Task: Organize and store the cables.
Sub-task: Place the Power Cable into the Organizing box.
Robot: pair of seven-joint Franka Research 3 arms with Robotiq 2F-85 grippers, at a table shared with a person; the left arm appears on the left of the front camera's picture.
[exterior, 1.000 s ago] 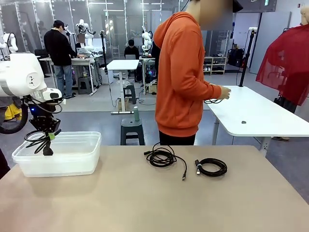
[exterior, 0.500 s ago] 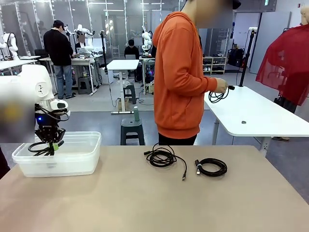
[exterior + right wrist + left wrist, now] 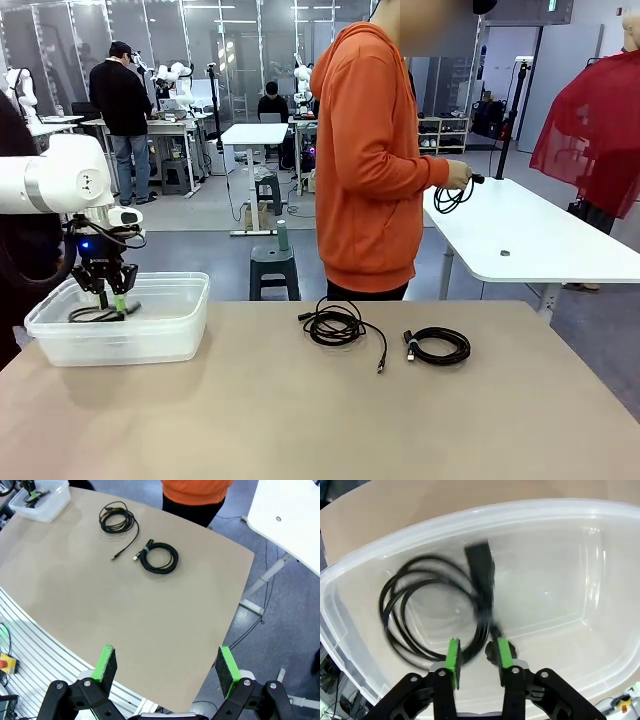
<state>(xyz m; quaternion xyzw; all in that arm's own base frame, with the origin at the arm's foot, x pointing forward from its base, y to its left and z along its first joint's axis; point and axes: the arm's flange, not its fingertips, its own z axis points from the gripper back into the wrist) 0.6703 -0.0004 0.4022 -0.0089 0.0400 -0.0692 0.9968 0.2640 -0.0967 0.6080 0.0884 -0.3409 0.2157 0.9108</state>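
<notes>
Tan table (image 3: 300, 430) in a glass-walled laboratory, with a person (image 3: 370, 150) in an orange hoodie standing at its far side. At far left, the left claw (image 3: 112, 298) points down into a clear plastic bin (image 3: 150, 340). Its green pads (image 3: 453, 656) stand a narrow gap apart and grip nothing. Directly beneath the fingertips, on the bin floor, lies the first cable (image 3: 481, 585) — a loose black coil, motion-blurred in the wrist view, with its plug end extending beyond the fingertips. Whether a strand touches a pad cannot be told. To the right of this claw, well apart from it on the bare tabletop, rests the loose cable (image 3: 335, 325), a slack coil with one tail running toward the robot's side and ending in a small connector. Just beside it, farther right, lies the bundled cable (image 3: 438, 346), a tighter ring bound at one point. Above and beyond both, the person's hand (image 3: 458, 178) holds a fourth cable (image 3: 447, 200) at the edge of a white table (image 3: 540, 250). The right claw (image 3: 165, 652) hovers high over the near right part of the tan table, jaws spread wide and empty — both tabletop coils lie far ahead of its fingertips, toward the left, with the bin at the far corner.
</notes>
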